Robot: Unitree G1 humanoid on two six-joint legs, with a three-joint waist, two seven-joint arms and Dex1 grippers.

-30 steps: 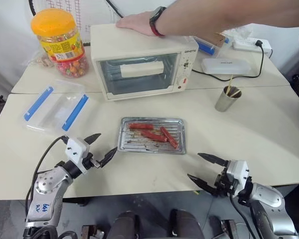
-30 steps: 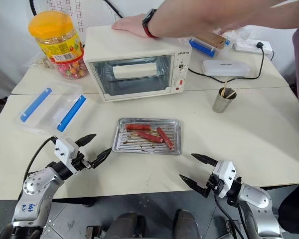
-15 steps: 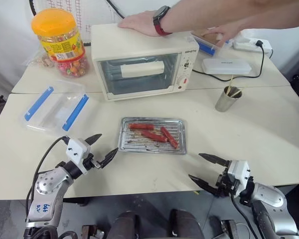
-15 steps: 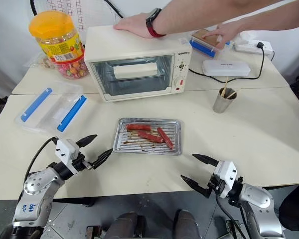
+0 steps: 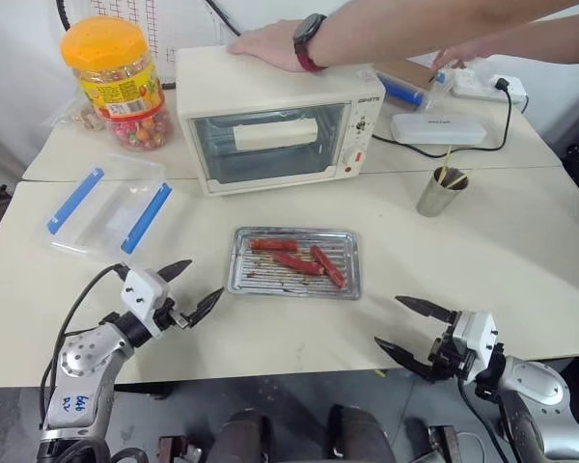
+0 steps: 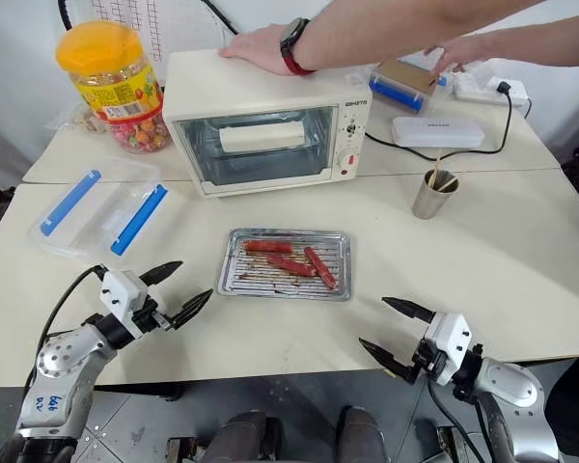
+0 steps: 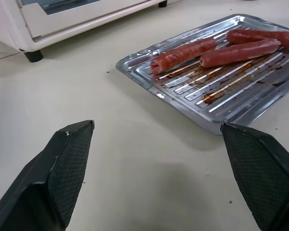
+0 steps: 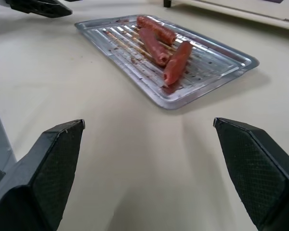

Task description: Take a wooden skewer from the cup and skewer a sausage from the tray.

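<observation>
Spanning the scene was a cream table (image 5: 521,260), with a toaster oven (image 5: 275,118) at 12 o'clock and a person's hand (image 5: 270,43) resting on its top. Near the centre lay the tray (image 5: 295,261) holding three sausages (image 5: 299,262). At 2 o'clock from it, well apart, stood the cup (image 5: 440,192) with wooden skewers (image 5: 447,166) poking out. The left gripper (image 5: 189,289) hovered at 8 o'clock of the tray, fingers spread wide and empty; the right gripper (image 5: 415,329) waited at 5 o'clock, likewise spread and empty. Judged from this, the first step had not begun: no skewer was taken. Next, the right arm probably needed to reach up to the cup and pinch one skewer.
</observation>
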